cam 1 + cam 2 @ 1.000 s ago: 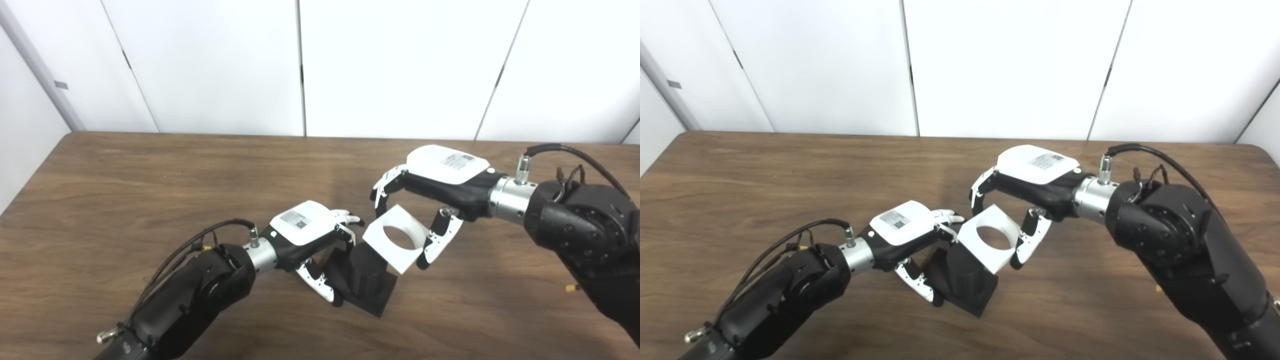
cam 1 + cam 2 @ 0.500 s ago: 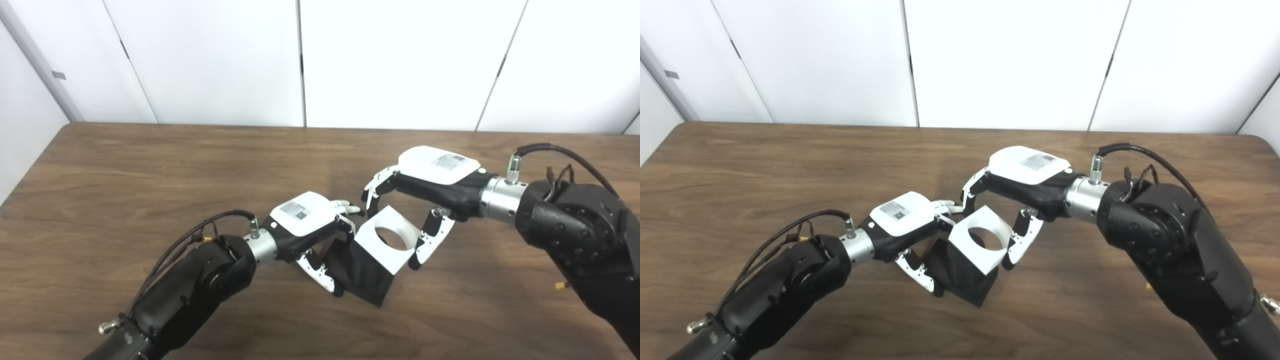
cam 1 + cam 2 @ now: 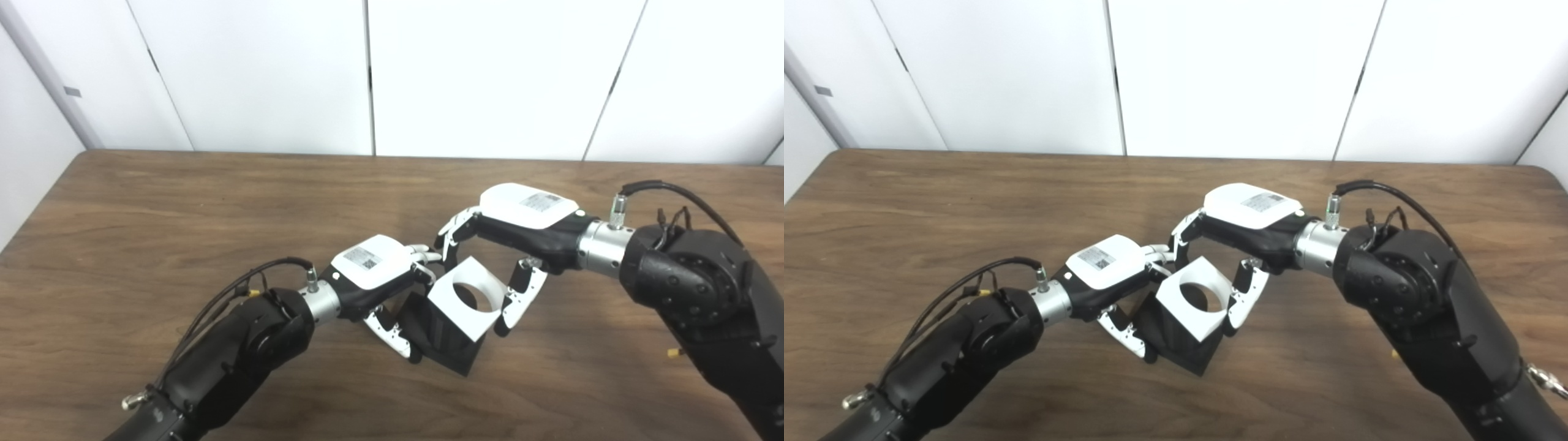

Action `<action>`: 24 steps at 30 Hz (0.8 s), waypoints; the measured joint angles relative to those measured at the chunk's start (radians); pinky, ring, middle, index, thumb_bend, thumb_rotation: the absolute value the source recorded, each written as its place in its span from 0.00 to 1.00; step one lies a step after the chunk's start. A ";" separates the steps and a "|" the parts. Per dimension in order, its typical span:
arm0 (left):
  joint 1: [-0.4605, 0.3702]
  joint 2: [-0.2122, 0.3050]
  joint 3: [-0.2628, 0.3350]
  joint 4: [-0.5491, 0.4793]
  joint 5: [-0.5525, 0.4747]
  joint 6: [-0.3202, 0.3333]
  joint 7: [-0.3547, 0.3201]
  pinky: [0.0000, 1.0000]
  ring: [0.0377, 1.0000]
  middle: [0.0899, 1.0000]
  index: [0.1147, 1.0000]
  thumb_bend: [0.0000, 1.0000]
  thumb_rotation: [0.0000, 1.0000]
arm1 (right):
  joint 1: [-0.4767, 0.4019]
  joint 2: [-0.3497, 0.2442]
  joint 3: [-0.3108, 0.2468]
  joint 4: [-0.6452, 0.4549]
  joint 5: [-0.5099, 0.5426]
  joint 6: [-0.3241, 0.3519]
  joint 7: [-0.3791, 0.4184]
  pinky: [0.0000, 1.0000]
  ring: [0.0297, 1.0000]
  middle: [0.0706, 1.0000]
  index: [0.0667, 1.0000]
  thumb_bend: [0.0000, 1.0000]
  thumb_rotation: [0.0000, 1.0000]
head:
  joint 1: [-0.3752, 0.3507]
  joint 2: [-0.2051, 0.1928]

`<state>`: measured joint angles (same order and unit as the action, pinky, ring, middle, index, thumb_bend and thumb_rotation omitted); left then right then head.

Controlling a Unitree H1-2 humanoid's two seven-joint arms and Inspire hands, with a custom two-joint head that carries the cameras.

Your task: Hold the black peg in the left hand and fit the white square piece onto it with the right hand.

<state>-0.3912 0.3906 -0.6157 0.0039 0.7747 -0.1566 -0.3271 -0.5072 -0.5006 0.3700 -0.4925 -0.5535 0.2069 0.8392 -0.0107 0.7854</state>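
The black peg is a round post on a square black base, standing on the wooden table at centre. My left hand is shut on its left side, thumb low at the base. My right hand is shut on the white square piece, a flat white block with a round hole. It holds the piece tilted over the top of the peg, and the peg's dark top shows through the hole. The same grip shows in the right eye view, with the white piece over the peg.
The table's far edge meets a white panelled wall. The table's left edge is in view. Cables run along both forearms.
My right hand has carried the white piece left and down, from beside the peg to over its top. The camera tilted a little between the earliest frame and now. The left hand has kept its grip.
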 measured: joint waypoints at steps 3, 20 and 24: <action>0.000 -0.001 0.001 0.000 0.001 0.001 0.000 0.79 0.94 0.92 0.42 0.52 0.07 | 0.000 0.003 0.000 0.001 -0.002 0.000 0.000 0.80 0.84 0.78 0.44 0.52 0.13 | 0.003 0.003; 0.000 -0.005 0.000 0.000 0.002 0.008 0.000 0.79 0.93 0.91 0.42 0.52 0.07 | 0.000 0.033 0.001 0.042 -0.003 -0.001 -0.001 0.80 0.84 0.78 0.44 0.52 0.13 | 0.009 0.003; 0.000 -0.005 0.001 0.000 0.002 0.008 0.000 0.77 0.93 0.91 0.42 0.52 0.07 | 0.000 0.042 0.005 0.053 -0.005 -0.001 -0.007 0.80 0.83 0.77 0.44 0.52 0.13 | 0.009 0.003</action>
<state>-0.3908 0.3858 -0.6152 0.0038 0.7767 -0.1485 -0.3275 -0.5071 -0.4590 0.3751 -0.4394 -0.5587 0.2061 0.8324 -0.0015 0.7885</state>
